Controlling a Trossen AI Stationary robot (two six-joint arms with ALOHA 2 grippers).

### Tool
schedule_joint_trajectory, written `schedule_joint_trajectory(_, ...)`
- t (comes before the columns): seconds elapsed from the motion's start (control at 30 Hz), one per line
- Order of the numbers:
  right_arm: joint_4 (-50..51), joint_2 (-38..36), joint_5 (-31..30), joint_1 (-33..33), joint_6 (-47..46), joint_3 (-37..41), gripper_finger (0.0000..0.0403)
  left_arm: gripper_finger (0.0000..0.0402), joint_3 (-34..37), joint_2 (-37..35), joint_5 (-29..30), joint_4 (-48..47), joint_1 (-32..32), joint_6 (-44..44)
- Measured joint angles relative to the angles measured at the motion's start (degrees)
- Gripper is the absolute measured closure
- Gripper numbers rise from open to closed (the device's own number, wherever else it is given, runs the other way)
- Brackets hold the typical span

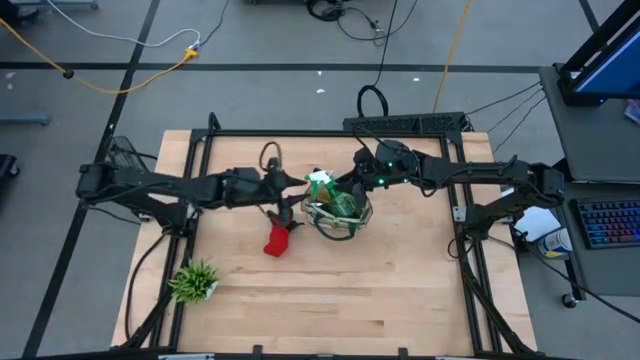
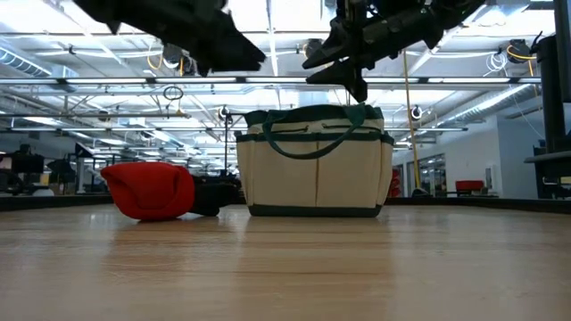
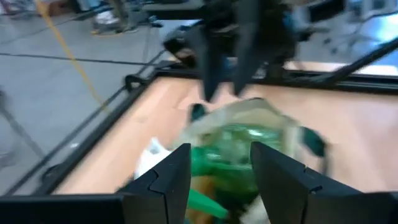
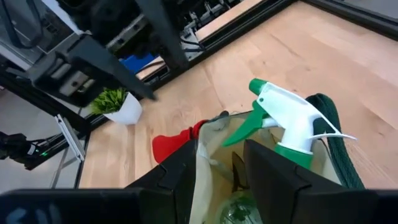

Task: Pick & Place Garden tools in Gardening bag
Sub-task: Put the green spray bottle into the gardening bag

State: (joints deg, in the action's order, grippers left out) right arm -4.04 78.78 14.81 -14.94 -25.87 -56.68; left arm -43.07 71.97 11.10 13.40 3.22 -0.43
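Note:
The cream gardening bag [image 1: 338, 208] with dark green trim stands upright on its base at the table's middle [image 2: 314, 165]. A green spray bottle sticks out of it, white head up [image 4: 287, 118]. A red glove [image 1: 277, 241] lies on the table just left of the bag [image 2: 150, 189]. My left gripper [image 3: 221, 174] hovers open at the bag's left side [image 1: 293, 187], above table height, holding nothing. My right gripper [image 4: 217, 174] stands open over the bag's far rim [image 2: 357, 87], one finger outside the bag and one over its inside. My right gripper comes slanting down from the far right at the bag's cream rim [image 4: 204, 149], which runs beside its outer finger [image 4: 180, 171]. I cannot tell whether either finger touches the cloth.
A spiky green plant tuft in a white pot [image 1: 195, 283] stands near the front left corner. A black frame [image 1: 330, 131] runs round the table. The near half of the tabletop [image 1: 360, 300] is bare wood.

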Motion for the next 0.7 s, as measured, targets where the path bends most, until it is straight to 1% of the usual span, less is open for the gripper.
schedule_joint_trajectory(0.13,-0.01,0.00,0.05,0.00,-1.77,1.25,0.0275,0.0229,-2.87,4.02,1.14,-0.68,2.76,4.75)
schedule_joint_trajectory(0.23,0.00,-0.01,0.04,0.00,-1.94,2.19,0.0275,0.0229,-4.95,6.17,-0.44,-1.87,4.76,8.10)
schedule_joint_trajectory(0.4,-0.14,0.00,-0.29,0.00,-1.51,2.75,0.0275,0.0229,-8.13,8.71,-3.24,-7.21,7.55,8.24)
schedule_joint_trajectory(0.57,-0.19,-0.63,-2.89,0.02,1.87,2.75,0.0275,0.0229,-10.45,10.08,-6.01,-14.10,10.30,8.22)
schedule_joint_trajectory(0.7,0.95,-0.57,-2.94,0.02,2.54,2.75,0.0275,0.0229,-10.64,10.20,-6.37,-17.73,11.99,8.13)
